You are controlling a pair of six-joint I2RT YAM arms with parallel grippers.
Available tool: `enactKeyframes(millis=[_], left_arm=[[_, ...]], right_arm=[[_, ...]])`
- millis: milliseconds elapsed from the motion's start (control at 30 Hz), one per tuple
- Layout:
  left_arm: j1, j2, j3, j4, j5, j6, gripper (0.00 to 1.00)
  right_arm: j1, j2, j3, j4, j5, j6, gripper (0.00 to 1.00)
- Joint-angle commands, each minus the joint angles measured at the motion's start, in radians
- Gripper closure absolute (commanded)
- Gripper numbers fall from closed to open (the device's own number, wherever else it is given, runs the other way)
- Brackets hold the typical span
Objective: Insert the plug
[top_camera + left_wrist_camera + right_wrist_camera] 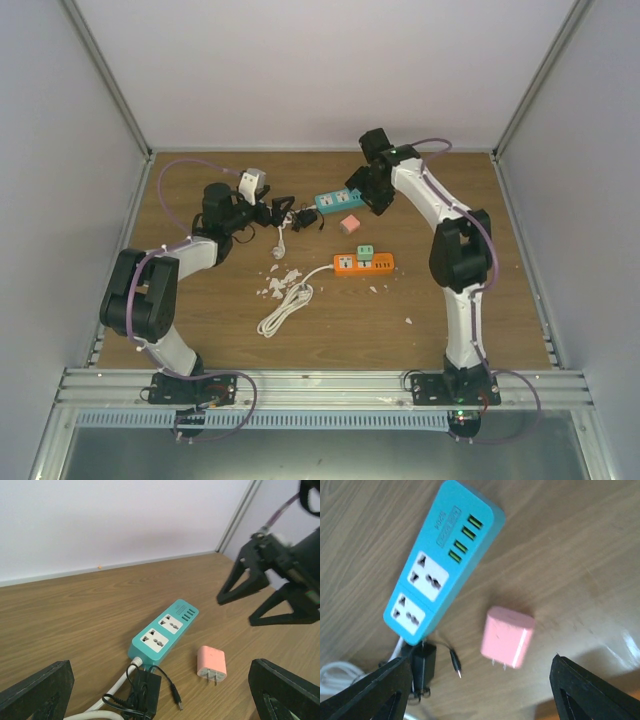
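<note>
A pink plug (pixel 349 224) lies flat on the wooden table, apart from the teal power strip (pixel 335 201). My right gripper (pixel 366 203) hovers over them, open and empty; in its wrist view the plug (pixel 507 636) lies between the spread fingers, below the strip (pixel 442 562). My left gripper (pixel 284 213) is open and empty, raised at the strip's cable end. Its wrist view shows the strip (pixel 165 632), the plug (pixel 211 662) with its prongs toward the camera, and my right gripper's fingers (pixel 240 582) above.
A black adapter (pixel 142 690) with a thin lead lies at the teal strip's cable end. An orange power strip (pixel 363 264) carries a green adapter (pixel 365 252). A coiled white cable (pixel 285 310) and white scraps (pixel 283 277) lie nearer. A white camera mount sits on the left wrist.
</note>
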Motion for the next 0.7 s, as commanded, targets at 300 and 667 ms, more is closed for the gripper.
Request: enactKeyframes(millis=[300,667], left_arm=[[0.029,-0.02,-0.013,0.027,-0.001,0.007,0.01],[0.052,-0.015,-0.021,0.027,-0.001,0.007,0.01]], right_arm=[[-0.005,0.321,0.237,-0.083,-0.113,-0.062,0.24],[-0.013,0.381,0.26,-0.152,-0.058,-0.146,0.32]])
